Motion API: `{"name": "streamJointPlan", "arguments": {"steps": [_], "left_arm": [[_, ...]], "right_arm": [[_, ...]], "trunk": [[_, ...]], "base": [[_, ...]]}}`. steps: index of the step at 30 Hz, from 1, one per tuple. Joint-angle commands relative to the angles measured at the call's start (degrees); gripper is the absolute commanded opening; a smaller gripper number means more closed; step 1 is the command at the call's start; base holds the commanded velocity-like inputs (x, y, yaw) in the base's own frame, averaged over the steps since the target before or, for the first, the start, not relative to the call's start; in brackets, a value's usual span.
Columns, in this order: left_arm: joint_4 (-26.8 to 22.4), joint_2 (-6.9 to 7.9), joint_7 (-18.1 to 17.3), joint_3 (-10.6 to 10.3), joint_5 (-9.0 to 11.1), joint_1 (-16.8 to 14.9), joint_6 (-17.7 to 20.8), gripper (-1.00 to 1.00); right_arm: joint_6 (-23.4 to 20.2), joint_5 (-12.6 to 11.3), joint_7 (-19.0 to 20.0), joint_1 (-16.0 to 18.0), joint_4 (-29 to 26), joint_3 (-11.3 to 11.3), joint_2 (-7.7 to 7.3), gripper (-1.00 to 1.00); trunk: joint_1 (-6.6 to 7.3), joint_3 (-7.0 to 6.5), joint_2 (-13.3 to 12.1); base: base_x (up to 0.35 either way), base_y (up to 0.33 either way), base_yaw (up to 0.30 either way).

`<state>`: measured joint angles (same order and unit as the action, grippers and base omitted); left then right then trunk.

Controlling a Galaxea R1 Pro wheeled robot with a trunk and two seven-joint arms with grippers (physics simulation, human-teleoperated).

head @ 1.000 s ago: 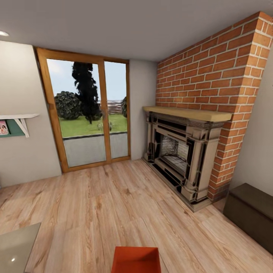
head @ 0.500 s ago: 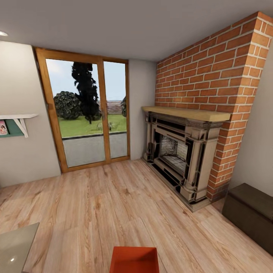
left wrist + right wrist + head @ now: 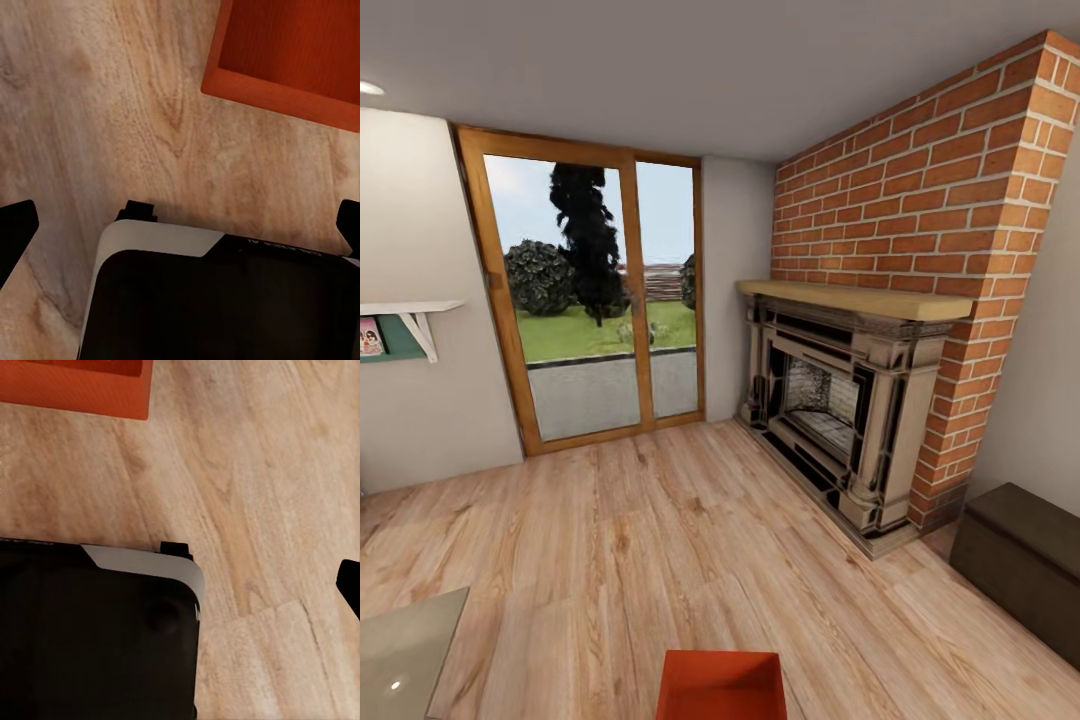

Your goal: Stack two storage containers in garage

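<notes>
Nearest to us, at the bottom centre of the head view, sits one orange-red storage container [image 3: 720,685] on the light wood floor [image 3: 660,560], cut off by the frame edge; what we see of its inside looks empty. The left wrist view catches a corner of it [image 3: 289,52] at upper right, apart from our base [image 3: 217,300], and the right wrist view shows a strip of it [image 3: 75,386] at upper left. We see one bin for certain; whether a second is stacked with it we cannot tell.

Of the left pincer [image 3: 180,225] we see dark fingertips [image 3: 15,229] at both side edges, spread wide with nothing between them. Of the right pincer only one fingertip [image 3: 349,581] shows at the right edge, so we cannot tell how far it is open.

The risk, as we judge it: the bin lies just ahead of our base, so rolling forward could shove it, and reaching low while it is half out of the head view could make us miss the rim.

At lower left is a glass tabletop [image 3: 405,650], at right a dark bench [image 3: 1025,560]. Beyond stand the brick fireplace [image 3: 840,420] and, farthest, the wood-framed glass doors [image 3: 595,300].
</notes>
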<state>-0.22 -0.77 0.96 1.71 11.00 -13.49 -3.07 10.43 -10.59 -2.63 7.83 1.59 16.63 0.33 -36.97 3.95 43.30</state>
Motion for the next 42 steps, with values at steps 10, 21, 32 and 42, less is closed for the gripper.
{"name": "streamJointPlan", "arguments": {"steps": [10,21,32,42], "left_arm": [[0.05,0.07,0.16,0.14,0.25,-0.05,-0.18,1.0],[-0.3,-0.1,0.53,0.16,-0.09,-0.05,-0.18,1.0],[-0.68,0.43,0.54,-0.11,-0.45,-0.05,-0.18,1.0],[-0.66,0.42,0.54,-0.21,-0.52,-0.05,-0.18,1.0]], "right_arm": [[0.27,-0.79,0.28,0.08,0.2,0.46,-0.06,1.0],[-0.17,-0.82,0.07,0.08,0.18,0.42,-0.07,1.0],[-0.16,-0.84,0.56,0.08,0.17,0.42,-0.07,1.0],[-0.23,-0.35,0.62,0.08,0.18,0.68,-0.11,1.0]], "trunk": [[-0.01,0.54,0.08],[-0.01,1.56,0.08],[-0.01,2.58,0.08],[-0.01,3.52,0.08]], "base": [[0.0,0.001,-0.028],[0.0,0.0,-0.004],[0.0,0.0,0.0],[0.0,0.0,0.0]]}}
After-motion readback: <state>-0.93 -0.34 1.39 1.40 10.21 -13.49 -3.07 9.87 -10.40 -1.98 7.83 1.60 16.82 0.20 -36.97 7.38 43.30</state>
